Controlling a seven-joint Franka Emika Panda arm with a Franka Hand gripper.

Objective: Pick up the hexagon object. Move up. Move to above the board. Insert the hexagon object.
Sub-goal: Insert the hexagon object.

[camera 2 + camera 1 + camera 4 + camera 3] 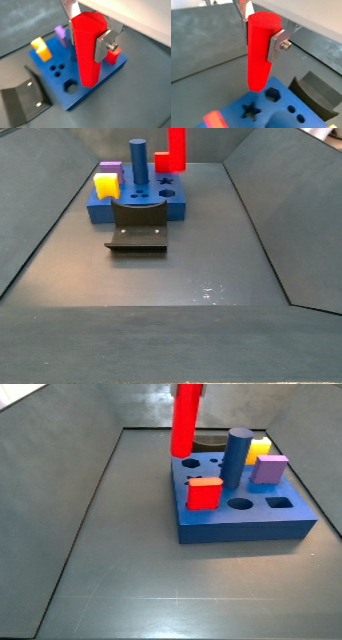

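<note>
In a wrist view, the gripper (263, 30) pinches the long bright red hexagonal bar (260, 52) near its top between flat silver fingers (276, 46). The bar hangs upright, its lower end above the thick blue plastic board (271, 112), close to a hexagonal hole (272, 93). The dark L-shaped fixture (316, 92) stands just beside the board.

In a wrist view, the gripper (90, 32) clamps the same bar (89, 50) over the board (77, 82), with a yellow block (41, 49), a purple block (61, 34) and a short red block (113, 55) standing in it. The fixture (23, 100) lies beside the board on the grey bench (143, 95).

In a side view, the bar (187, 419) hangs upright over the board's (247, 524) far edge, next to a tall blue cylinder (237, 456).

In a side view, the bar (175, 148) stands above the board (136, 206), behind the fixture (139, 231).
</note>
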